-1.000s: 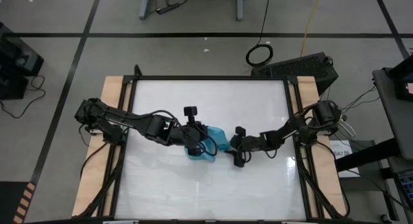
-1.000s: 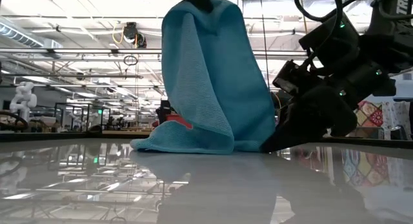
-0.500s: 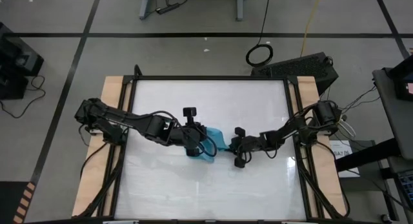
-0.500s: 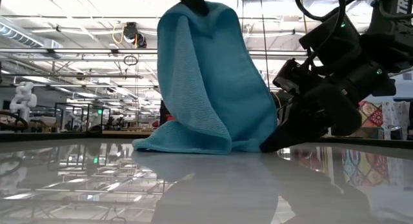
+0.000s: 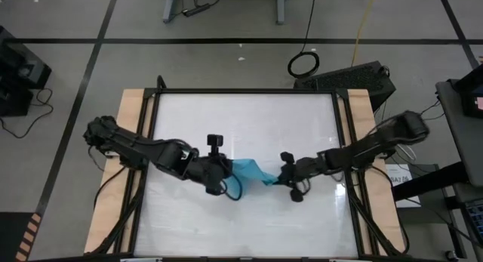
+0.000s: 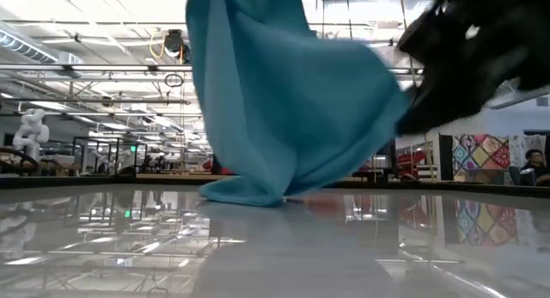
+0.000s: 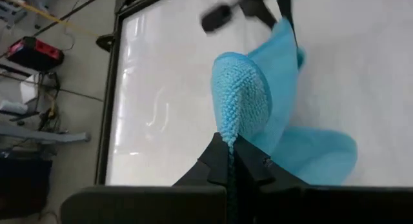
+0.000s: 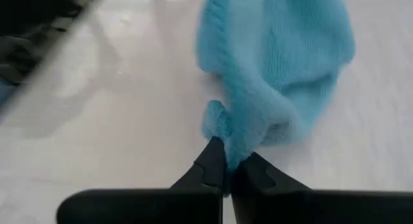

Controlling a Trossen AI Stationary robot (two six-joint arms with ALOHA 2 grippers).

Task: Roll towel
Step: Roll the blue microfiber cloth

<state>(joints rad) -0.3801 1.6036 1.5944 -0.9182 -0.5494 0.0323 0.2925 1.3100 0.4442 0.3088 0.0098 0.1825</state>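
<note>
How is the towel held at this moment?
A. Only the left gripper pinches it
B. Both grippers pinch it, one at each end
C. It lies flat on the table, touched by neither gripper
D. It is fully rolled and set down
B. The left gripper is shut on one edge of the towel and the right gripper is shut on another, so the cloth hangs between them with a low fold touching the table.

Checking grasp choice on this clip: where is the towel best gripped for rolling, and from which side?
By its edges, one from each side, as now. The left gripper is shut on one bunched edge of the towel, and the right gripper is shut on the opposite edge. The cloth hangs limp between them, its lower fold touching the table, so a middle grip would probably only bunch it.
</note>
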